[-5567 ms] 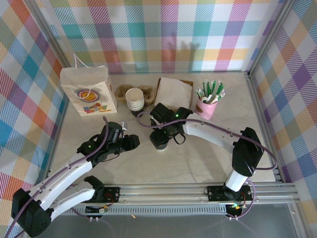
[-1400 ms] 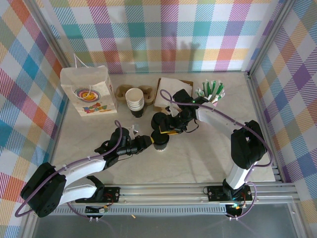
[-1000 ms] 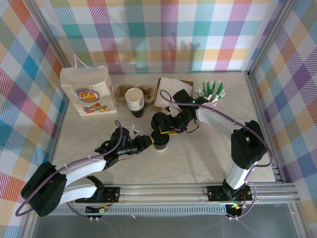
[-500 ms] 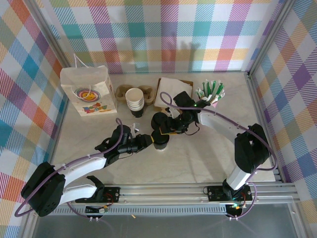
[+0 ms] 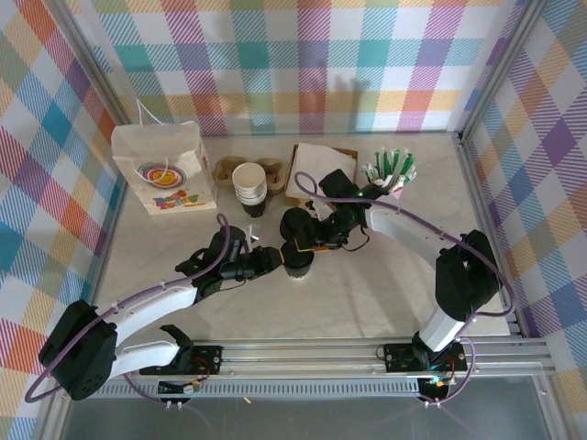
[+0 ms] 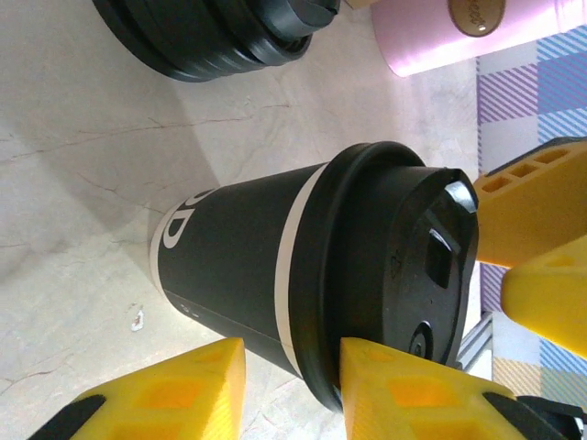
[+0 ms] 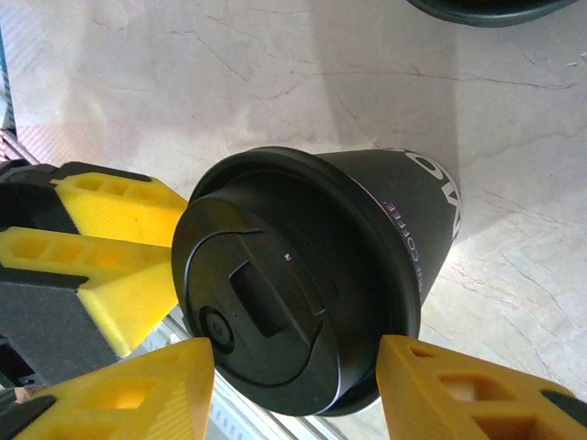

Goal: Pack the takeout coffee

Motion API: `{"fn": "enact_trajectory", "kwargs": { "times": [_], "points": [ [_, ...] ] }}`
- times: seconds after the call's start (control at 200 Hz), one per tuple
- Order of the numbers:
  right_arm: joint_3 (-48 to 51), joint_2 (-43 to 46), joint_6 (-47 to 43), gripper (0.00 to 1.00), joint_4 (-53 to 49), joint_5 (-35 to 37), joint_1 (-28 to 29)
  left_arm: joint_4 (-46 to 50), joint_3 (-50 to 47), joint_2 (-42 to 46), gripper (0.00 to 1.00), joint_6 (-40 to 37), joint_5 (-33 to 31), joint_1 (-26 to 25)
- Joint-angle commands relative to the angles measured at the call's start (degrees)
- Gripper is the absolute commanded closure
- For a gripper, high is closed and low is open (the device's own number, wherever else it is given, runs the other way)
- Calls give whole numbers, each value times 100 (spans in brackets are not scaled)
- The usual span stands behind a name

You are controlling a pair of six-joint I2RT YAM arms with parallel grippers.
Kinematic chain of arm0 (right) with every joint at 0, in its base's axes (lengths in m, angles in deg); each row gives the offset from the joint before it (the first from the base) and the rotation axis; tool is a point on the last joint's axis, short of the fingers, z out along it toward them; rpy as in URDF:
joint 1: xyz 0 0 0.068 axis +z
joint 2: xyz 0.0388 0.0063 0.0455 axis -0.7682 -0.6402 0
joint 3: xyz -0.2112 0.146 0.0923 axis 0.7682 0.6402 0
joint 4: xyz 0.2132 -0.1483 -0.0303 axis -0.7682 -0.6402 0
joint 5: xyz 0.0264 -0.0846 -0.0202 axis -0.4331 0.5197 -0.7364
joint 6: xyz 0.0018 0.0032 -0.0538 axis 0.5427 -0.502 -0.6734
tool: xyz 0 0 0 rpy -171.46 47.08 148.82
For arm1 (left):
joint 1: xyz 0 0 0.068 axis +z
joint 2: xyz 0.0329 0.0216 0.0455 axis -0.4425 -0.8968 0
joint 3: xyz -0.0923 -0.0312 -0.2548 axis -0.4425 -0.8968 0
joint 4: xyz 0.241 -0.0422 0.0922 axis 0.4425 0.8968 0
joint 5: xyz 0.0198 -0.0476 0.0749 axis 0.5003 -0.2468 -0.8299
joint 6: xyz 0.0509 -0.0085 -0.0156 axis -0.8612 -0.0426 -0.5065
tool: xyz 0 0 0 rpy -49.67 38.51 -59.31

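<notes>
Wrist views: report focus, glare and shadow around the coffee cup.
Left wrist view: the takeout coffee is sharp, its shadow falling on the tabletop toward the frame's left; the near yellow fingers are cropped by the bottom edge. Right wrist view: lid crisp with a soft sheen, no hard glare; shadow above the coffee.

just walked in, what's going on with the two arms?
Both arms are at the takeout coffee, which stands upright in the middle of the table with its black lid on. The right gripper has its jaws either side of the lid; whether they press on it I can't tell. The left gripper has its jaws a little apart, tips beside the cup, not around it. The white paper bag stands at the far left; the cup is not yet in it.
</notes>
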Motion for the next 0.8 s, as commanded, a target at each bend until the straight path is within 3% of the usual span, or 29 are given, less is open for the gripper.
{"fn": "enact_trajectory", "kwargs": {
  "times": [0.0, 0.375, 0.56, 0.795],
  "points": [
    [-159, 165, 20, 47, -240, 113, 10, 588, 206, 109, 68, -264, -165, -32],
    [-381, 392, -555, 43, -405, 430, 16, 1164, 395, 554, 64, -400, -430, -34],
    [-529, 447, -1377, 38, -437, 491, 105, 1354, 474, 829, 63, -463, -583, -32],
    [-652, 313, -2597, 30, -556, 1216, 569, 1346, 266, 1087, 62, -407, -337, -39]
  ]
}}
